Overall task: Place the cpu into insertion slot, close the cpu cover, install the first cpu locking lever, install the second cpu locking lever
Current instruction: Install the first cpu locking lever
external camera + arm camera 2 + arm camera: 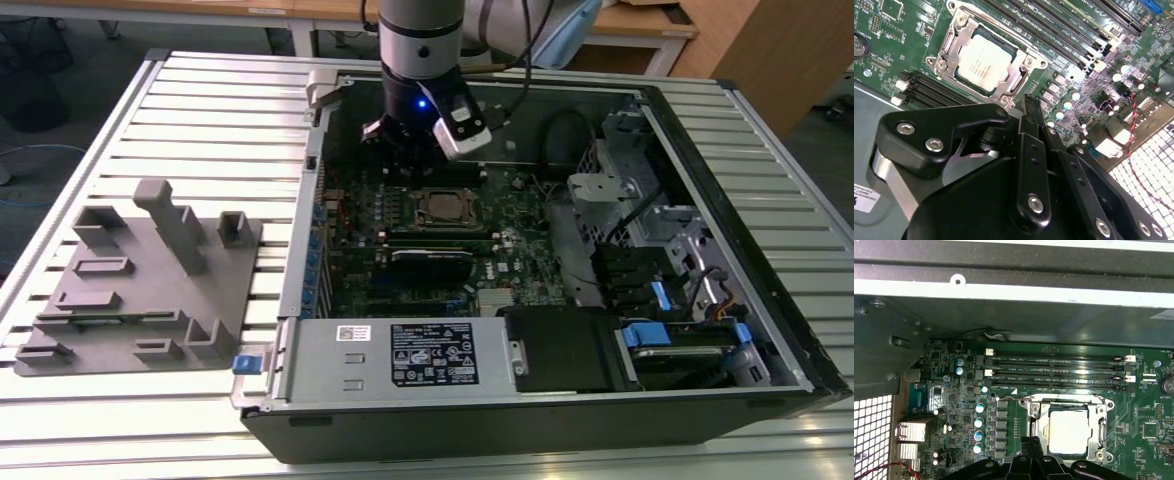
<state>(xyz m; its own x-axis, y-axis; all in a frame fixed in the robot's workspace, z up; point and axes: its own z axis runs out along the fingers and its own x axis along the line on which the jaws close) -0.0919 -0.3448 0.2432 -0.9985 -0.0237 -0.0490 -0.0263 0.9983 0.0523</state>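
Gripper [1026,102] fingers together, empty, tips near the socket's edge. Cpu [985,62] lies flat in insertion slot [960,79], metal top up; square, edges parallel to memory slots [1054,371]. Cpu cover [1021,80] frames it.

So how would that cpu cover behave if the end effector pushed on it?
Probably stiff: the cpu cover looks like thin sheet metal framing the cpu. Likely light, being mostly open window. Its smooth shiny surface may be slippery.
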